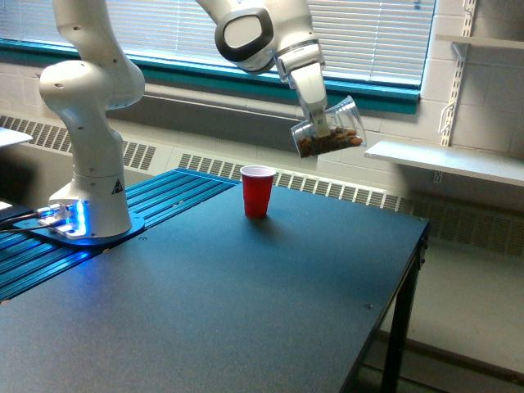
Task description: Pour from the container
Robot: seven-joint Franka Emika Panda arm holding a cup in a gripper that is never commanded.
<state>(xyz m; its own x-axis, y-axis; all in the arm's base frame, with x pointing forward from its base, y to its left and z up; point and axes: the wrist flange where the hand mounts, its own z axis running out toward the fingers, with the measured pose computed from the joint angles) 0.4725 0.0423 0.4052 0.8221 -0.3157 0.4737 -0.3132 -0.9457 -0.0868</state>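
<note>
My arm rises from its base at the left, arches rightward overhead, and angles its wrist down; my tool (pixel 322 129) is clamped, hanging high and tilted.

No words or numbers can be read. The white robot base (pixel 92 196), far below the gripper (pixel 321 127), has a small dark triangle sticker, too small to read.

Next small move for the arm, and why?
Probably carry the clear cup further toward the exterior view's left until it is above the red cup. The end effector holds it tilted, brown pieces inside, up and to the right of the red cup's open rim; pouring now would likely miss onto the table.
</note>
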